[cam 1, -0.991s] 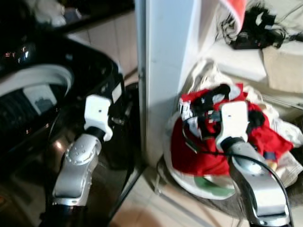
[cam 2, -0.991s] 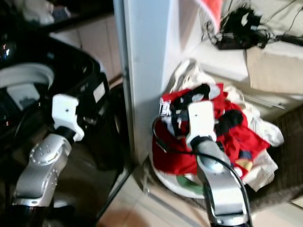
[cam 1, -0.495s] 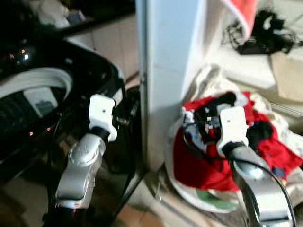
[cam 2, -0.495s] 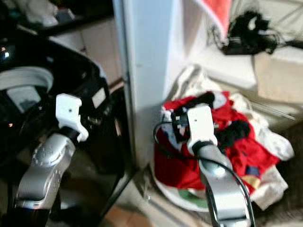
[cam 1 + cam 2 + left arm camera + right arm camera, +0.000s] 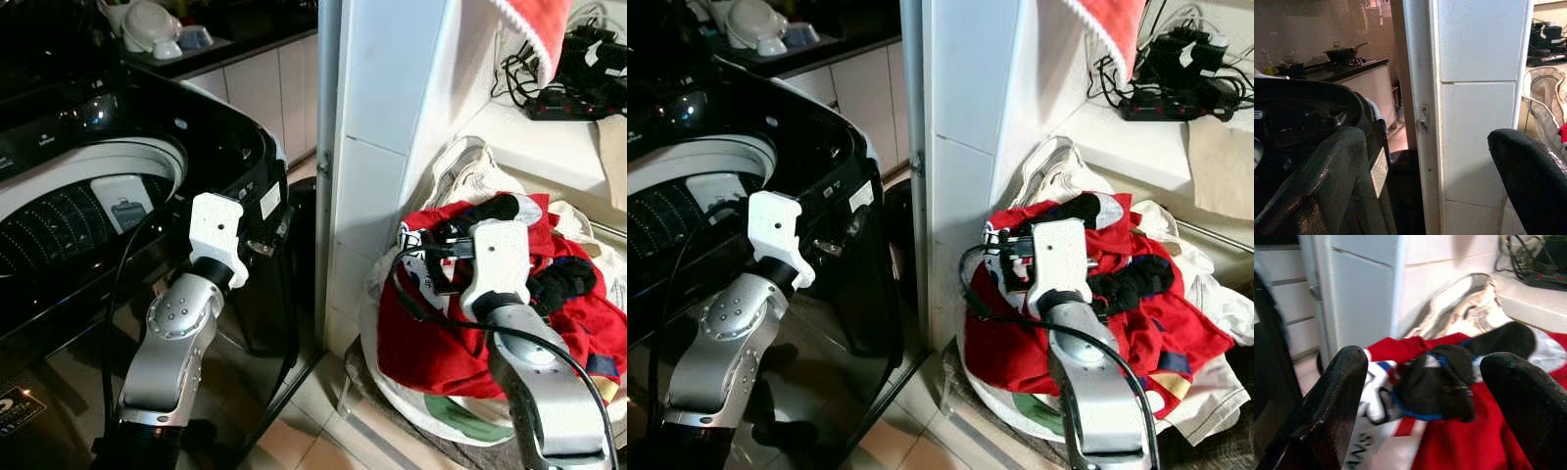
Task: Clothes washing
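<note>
Right gripper (image 5: pixel 1425 382) fingers spread over black sock (image 5: pixel 1437 382), centre frame, atop red shirt (image 5: pixel 441 333). Soft, light; pinch mid-bunch. Left gripper (image 5: pixel 1425 161) fingers spread, idle by washer (image 5: pixel 88 196).

Red clothes (image 5: pixel 441 333) heaped beside the open black washing machine (image 5: pixel 108 206).
</note>
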`<state>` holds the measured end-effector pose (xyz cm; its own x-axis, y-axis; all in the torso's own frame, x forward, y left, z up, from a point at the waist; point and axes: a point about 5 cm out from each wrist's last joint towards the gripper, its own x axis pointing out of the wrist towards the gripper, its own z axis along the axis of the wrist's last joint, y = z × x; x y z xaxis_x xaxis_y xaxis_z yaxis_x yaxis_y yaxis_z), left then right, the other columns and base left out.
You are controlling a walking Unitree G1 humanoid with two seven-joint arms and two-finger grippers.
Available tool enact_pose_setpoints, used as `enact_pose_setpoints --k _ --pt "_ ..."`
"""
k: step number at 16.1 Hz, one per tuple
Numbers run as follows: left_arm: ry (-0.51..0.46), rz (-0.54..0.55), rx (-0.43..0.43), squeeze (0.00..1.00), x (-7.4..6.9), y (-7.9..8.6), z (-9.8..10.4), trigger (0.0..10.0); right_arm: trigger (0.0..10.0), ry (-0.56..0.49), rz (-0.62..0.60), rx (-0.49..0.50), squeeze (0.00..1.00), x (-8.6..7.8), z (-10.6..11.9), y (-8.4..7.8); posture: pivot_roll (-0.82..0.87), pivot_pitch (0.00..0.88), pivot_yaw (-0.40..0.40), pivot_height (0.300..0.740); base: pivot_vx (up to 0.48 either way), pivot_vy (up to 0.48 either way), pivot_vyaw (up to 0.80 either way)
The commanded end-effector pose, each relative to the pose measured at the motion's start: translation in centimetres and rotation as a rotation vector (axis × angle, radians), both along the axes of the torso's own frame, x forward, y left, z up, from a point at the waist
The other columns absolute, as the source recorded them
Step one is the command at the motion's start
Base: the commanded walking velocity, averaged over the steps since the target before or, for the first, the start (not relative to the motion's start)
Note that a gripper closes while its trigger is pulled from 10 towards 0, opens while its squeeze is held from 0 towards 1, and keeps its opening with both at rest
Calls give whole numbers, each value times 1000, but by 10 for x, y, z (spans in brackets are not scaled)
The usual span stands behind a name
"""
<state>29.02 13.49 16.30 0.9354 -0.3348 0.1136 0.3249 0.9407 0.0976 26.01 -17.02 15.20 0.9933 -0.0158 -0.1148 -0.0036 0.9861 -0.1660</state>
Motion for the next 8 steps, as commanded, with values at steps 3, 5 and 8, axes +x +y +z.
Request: enact_pose_setpoints --k 3,5,8 --pt "27 -33 -31 0 3 -9 -1 10000 10000 -13 -73 -51 0 3 11 -20 -82 0 43 740 0 0 0" --pt "44 -43 -53 0 2 -11 -2 10000 10000 -6 -89 -18 0 5 14 -27 -89 0 45 740 0 0 0" --pt "-50 -195 26 0 -2 -21 8 10000 10000 96 -116 -20 1000 8 16 -38 -92 0 31 740 0 0 0"
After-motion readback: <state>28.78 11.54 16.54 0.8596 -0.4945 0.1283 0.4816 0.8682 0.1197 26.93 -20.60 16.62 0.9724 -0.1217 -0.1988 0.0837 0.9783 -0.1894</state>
